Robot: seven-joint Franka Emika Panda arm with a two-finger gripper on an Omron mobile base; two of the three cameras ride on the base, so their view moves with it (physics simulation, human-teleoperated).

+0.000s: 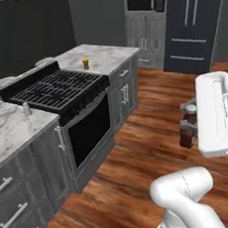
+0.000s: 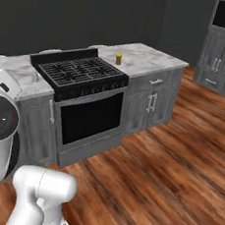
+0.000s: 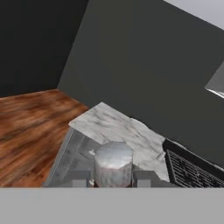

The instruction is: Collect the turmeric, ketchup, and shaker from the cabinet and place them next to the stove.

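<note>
The pincer (image 3: 113,178) was clamped on the ketchup (image 1: 188,137), a dark red bottle whose silvery cap rose between the two dark fingertips (image 3: 78,178) in the hand view. The bottle hung over the wooden floor (image 2: 167,170), well apart from the stove (image 1: 53,90). The turmeric (image 1: 86,63) stood upright on the marble worktop (image 2: 145,61) just beside the range, and the shaker (image 1: 27,109) stood on the worktop at its other side. By appearances the ketchup was the last item in transit; the next move called for carrying it across and setting it upright beside the grates.
</note>
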